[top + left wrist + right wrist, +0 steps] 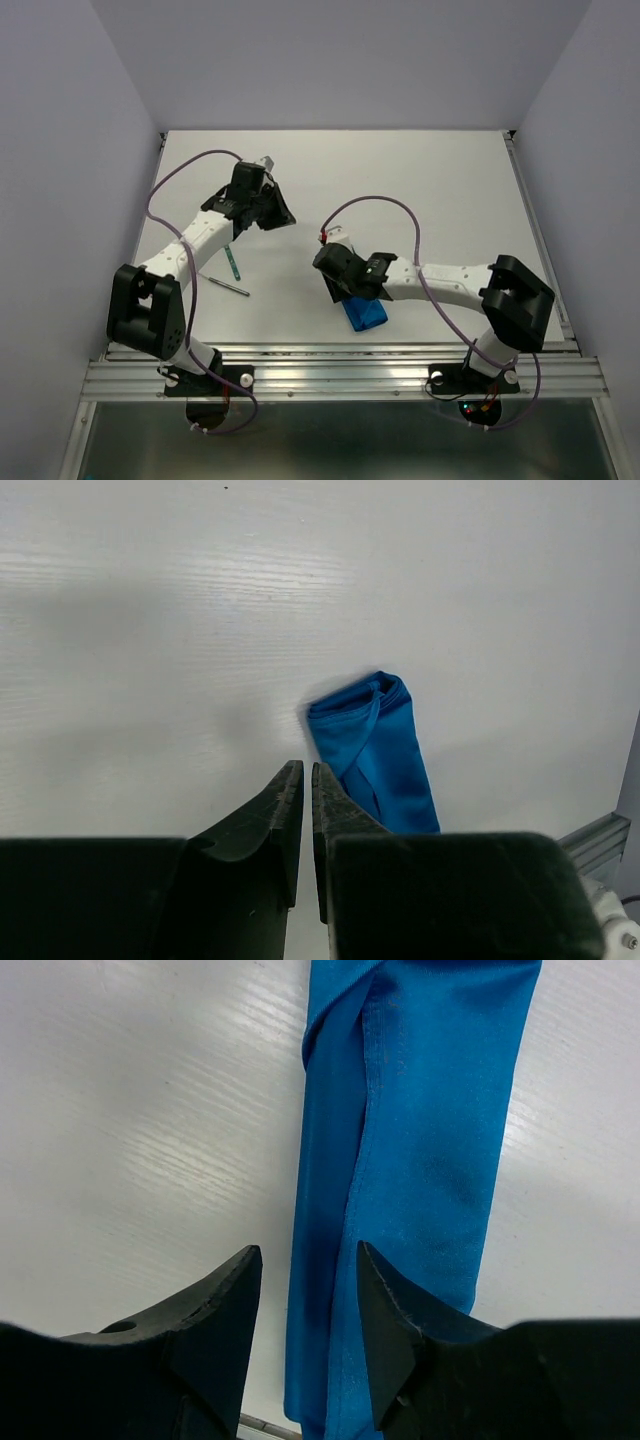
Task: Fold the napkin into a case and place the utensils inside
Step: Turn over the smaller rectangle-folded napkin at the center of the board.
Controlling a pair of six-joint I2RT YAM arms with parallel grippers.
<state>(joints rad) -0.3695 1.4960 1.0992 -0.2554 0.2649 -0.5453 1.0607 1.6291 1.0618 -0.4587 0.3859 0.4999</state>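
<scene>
The case (420, 1110) lay folded by the table's (420, 170) near edge, right of centre. Our right claw (308, 1255) hung over it, jaws apart and empty. Our left claw (306, 770) hovered over the left half, fingers almost together with only a slit between, gripping nothing. The utensils (232, 265) lay flat toward the near left, well apart from the case. We judged the loose folds could spring open or drag when cutlery was pushed in
</scene>
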